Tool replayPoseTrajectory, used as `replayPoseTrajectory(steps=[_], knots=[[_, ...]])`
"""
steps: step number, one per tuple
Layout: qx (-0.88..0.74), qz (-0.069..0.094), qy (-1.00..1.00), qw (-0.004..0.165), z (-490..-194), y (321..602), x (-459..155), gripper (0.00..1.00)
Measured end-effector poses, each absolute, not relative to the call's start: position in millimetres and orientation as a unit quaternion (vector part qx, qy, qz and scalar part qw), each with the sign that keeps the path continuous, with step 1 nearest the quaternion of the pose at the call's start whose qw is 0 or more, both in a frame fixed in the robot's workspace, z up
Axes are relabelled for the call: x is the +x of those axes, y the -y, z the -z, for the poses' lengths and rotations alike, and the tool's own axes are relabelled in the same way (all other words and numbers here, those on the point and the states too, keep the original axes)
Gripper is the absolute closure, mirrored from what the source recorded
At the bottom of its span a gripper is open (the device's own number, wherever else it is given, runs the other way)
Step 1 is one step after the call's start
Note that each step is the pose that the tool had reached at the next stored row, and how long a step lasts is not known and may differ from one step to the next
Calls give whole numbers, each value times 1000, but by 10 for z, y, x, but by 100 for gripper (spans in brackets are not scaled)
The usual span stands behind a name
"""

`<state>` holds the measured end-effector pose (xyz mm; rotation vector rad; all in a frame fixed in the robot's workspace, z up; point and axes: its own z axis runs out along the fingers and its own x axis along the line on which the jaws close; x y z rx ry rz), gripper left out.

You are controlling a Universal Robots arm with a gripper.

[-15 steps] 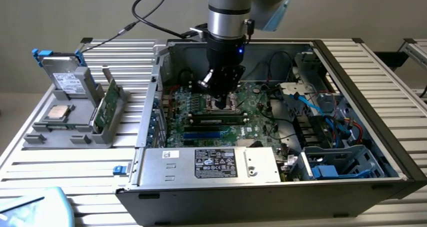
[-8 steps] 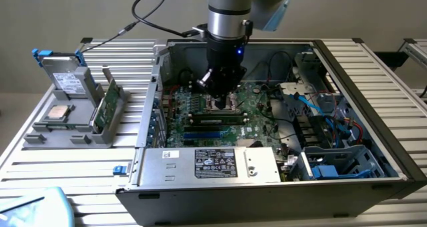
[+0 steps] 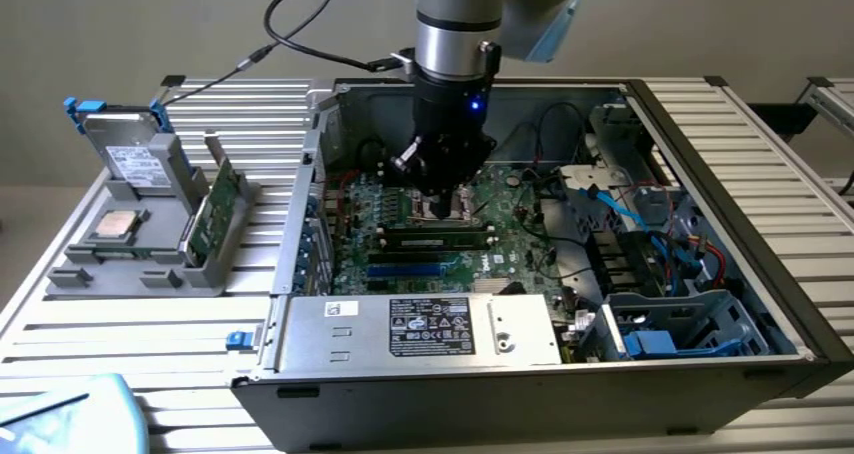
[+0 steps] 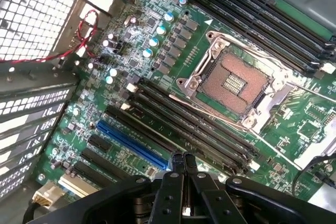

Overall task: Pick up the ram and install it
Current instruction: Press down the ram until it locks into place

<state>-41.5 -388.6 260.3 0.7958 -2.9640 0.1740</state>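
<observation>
Ram (image 3: 434,241) sits in a motherboard slot at centre frame in the exterior view; the gripper (image 3: 439,196), claw together and empty, hangs just above. Seating it well likely needs straight, even downward pressure

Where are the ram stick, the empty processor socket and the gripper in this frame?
ram (image 3: 430,240): exterior view, middle of the stick seated in its slot.
processor socket (image 4: 234,83): wrist view, centre of the bare contact field.
gripper (image 4: 183,162): wrist view, shut fingertips.
</observation>
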Motion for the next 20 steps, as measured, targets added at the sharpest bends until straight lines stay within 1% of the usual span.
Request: replayPoseTrajectory(steps=[20], knots=[[141, -56, 988, 27, -2580, 3886, -415, 89]])
